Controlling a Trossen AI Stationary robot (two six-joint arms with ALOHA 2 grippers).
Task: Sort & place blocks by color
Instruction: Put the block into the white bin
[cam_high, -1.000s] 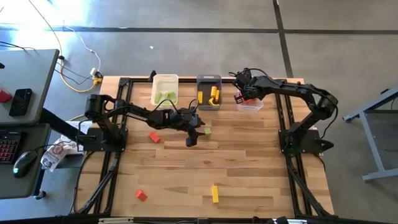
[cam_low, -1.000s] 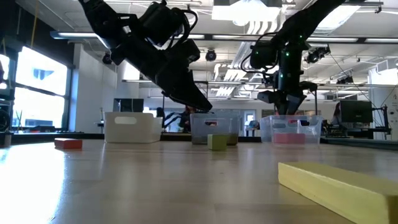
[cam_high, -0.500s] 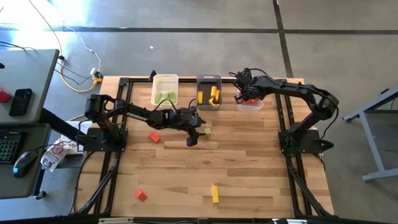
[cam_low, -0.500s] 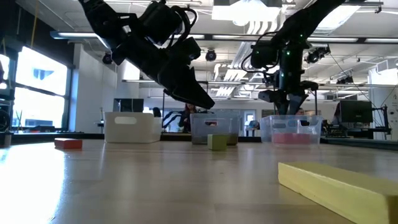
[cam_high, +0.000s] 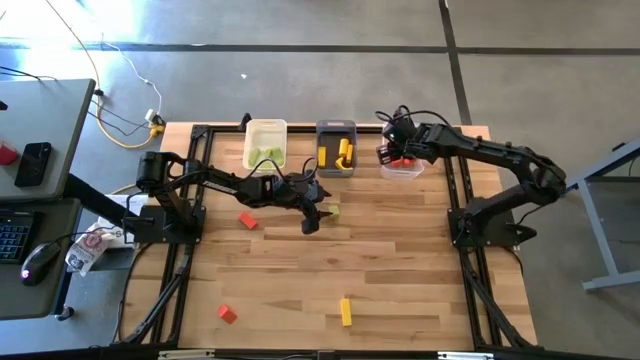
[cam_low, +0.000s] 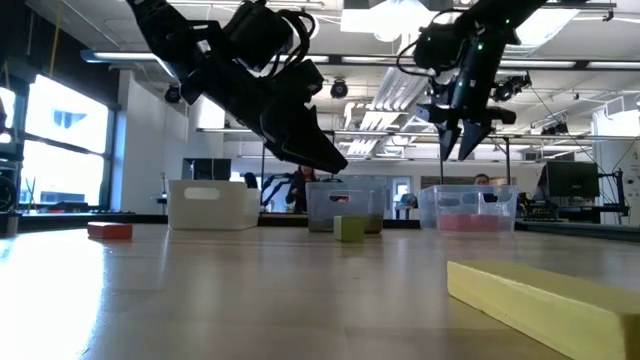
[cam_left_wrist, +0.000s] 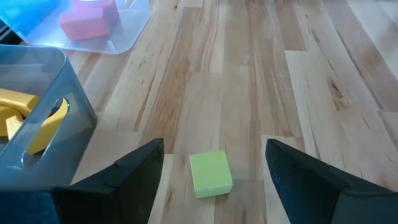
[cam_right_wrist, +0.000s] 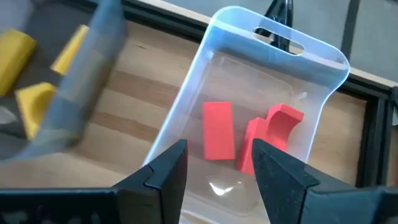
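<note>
Wooden table (cam_high: 400, 270), slatted top, black frame rails along both sides.

Left arm (cam_high: 215, 180), reaching from the left edge toward table centre. Right arm (cam_high: 500, 160), reaching from the right edge toward the far row of bins.

Three bins in a row at the far edge: white bin (cam_high: 265, 143) with light green blocks (cam_high: 266, 153) inside; dark grey bin (cam_high: 335, 146) with yellow blocks (cam_high: 343, 152) inside; clear bin (cam_right_wrist: 273, 118) with two red blocks (cam_right_wrist: 218, 130) lying on its floor, one flat bar, one with a curved notch.

Left gripper (cam_left_wrist: 214, 171), fingers spread wide, empty, held low over the table just in front of the grey bin, a loose green cube between the fingers but touching neither.

Right gripper (cam_right_wrist: 214, 165), fingers parted, empty, raised above the clear bin, pointing down into it.

Loose blocks on the tabletop: green cube (cam_left_wrist: 210, 174), near the grey bin; yellow bar (cam_high: 346, 311), near the front edge; red block (cam_high: 247, 220), left of centre; second red block (cam_high: 227, 314), front left, well apart from the rest.
</note>
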